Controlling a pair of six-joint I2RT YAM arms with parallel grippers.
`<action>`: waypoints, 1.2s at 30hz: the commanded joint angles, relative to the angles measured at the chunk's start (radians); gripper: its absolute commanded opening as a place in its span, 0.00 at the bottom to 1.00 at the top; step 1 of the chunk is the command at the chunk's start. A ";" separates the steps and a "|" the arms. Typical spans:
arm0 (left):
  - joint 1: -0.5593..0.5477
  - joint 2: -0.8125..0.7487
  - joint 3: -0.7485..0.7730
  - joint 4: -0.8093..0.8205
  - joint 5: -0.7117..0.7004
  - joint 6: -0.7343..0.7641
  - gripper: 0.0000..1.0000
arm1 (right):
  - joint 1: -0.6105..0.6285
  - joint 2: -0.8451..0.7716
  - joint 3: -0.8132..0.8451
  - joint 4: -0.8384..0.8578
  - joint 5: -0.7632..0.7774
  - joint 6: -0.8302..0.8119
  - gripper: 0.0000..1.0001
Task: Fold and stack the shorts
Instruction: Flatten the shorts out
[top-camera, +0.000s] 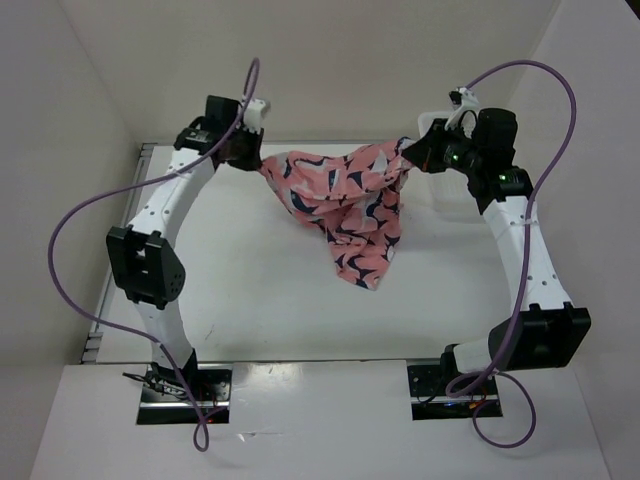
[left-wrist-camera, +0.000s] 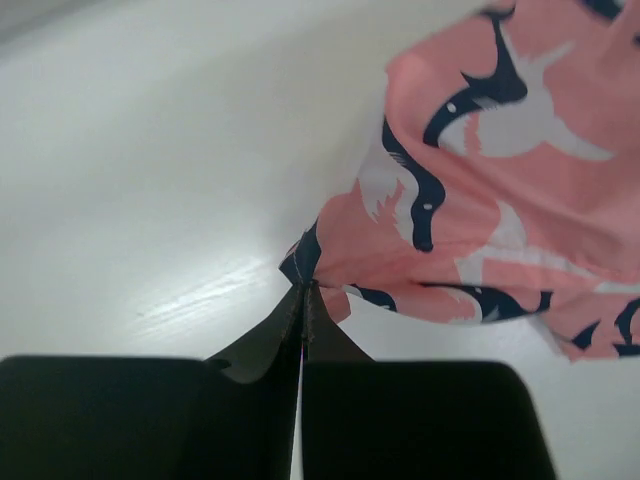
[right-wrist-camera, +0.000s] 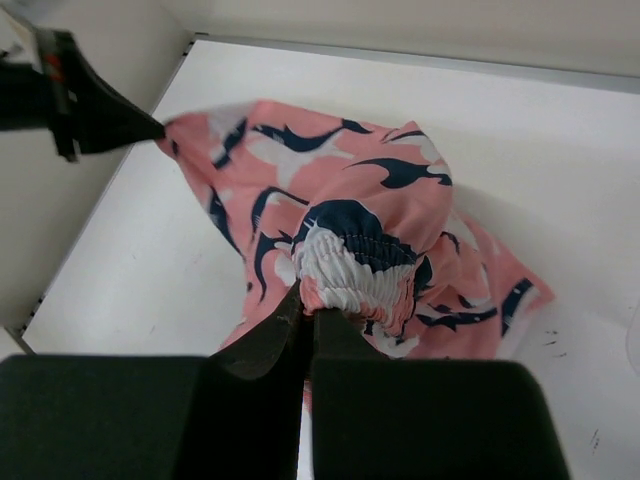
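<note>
Shorts (top-camera: 350, 195) hang stretched over the worktop (top-camera: 250, 300) toward 12 o'clock, loose end drooping | our left jaws clenched on a fabric corner at 10 o'clock | our right jaws clenched on the gathered waistband at 2 o'clock

One pair of shorts (top-camera: 345, 195) hangs at 12 o'clock over one white desk (top-camera: 260, 290). Two arms: left arm (top-camera: 150, 260) at 9 o'clock, right arm (top-camera: 525, 250) at 3 o'clock. Two claws: left claw (top-camera: 258, 162), right claw (top-camera: 405, 150). Two purple cables: left cable (top-camera: 52, 250), right cable (top-camera: 577, 110).
</note>
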 joint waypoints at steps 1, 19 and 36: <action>0.038 -0.079 0.128 -0.038 -0.039 0.004 0.00 | -0.007 0.038 0.159 0.101 -0.009 0.017 0.00; 0.167 -0.495 0.469 -0.066 -0.210 0.004 0.00 | -0.007 -0.169 0.311 0.000 -0.119 0.023 0.00; 0.167 -0.206 0.575 -0.048 -0.173 0.004 0.00 | -0.007 -0.223 0.023 0.147 -0.133 0.250 0.00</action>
